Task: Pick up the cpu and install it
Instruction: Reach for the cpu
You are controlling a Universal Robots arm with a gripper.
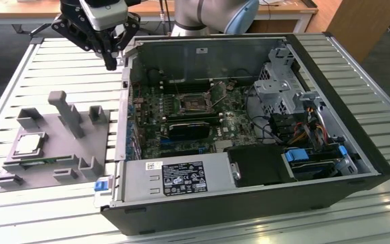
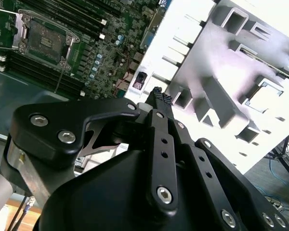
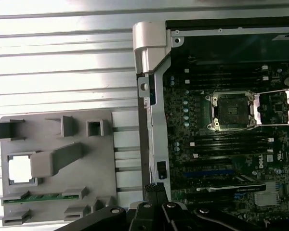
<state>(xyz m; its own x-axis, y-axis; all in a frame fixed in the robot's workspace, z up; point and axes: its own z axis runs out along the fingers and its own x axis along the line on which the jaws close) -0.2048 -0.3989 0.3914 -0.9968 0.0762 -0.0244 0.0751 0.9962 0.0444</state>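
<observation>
Exterior view: the gripper [image 1: 110,64] hangs just outside the computer case [image 1: 263,208] wall, fingers closed together and holding nothing. The cpu [image 1: 31,144] lies in its grey holder tray [image 1: 59,152], at seven o'clock from the gripper and well apart. The motherboard socket [image 1: 196,104], at four o'clock, stands open and empty.

Second wrist view: nothing between the fingertips.

First wrist view: cpu seated in the tray. Pick-up and installation both outstanding.
</observation>
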